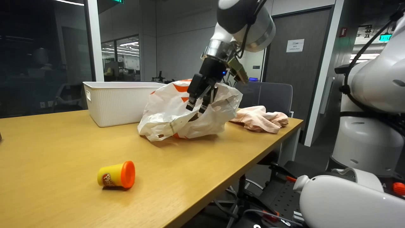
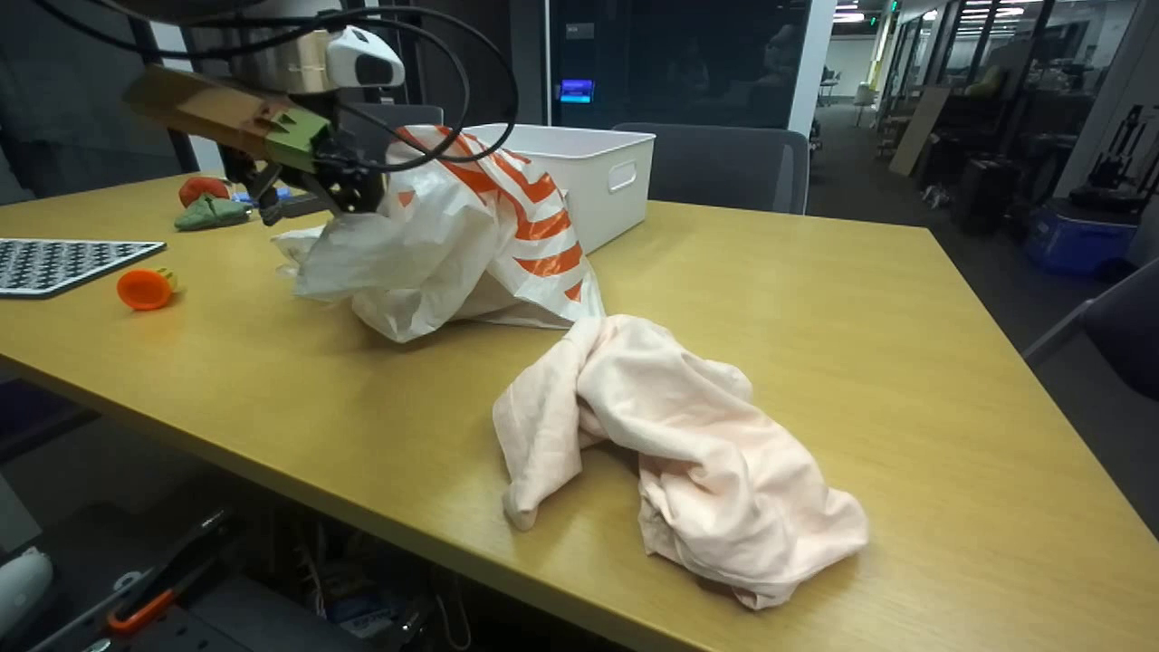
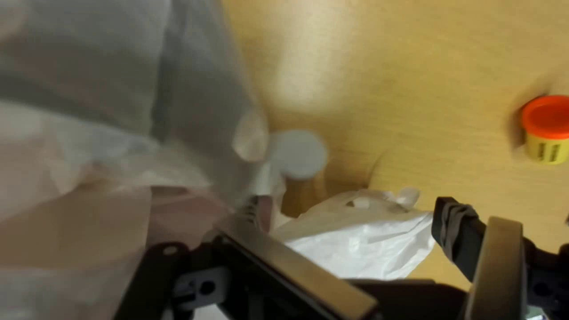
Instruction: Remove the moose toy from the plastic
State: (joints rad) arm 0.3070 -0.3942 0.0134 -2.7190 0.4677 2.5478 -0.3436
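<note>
The white plastic bag with orange stripes [image 1: 164,104] stands crumpled on the table; it also shows in an exterior view [image 2: 453,244] and in the wrist view [image 3: 355,249]. My gripper [image 1: 196,108] points down at the bag's opening, its fingers apart, in front of the bag's plastic. In the wrist view the fingers [image 3: 351,213] are wide apart with bag plastic beyond and between them; the left finger is partly behind plastic. The moose toy cannot be clearly made out. A small dark brown patch [image 1: 193,117] shows in the bag's opening just below the fingertips; I cannot tell what it is.
A white basket [image 1: 117,104] stands behind the bag. A pink cloth [image 2: 706,435] lies beside it. A yellow tub with orange lid [image 1: 115,174] lies on its side. A patterned board [image 2: 72,267] and a green item [image 2: 213,212] lie farther along the table.
</note>
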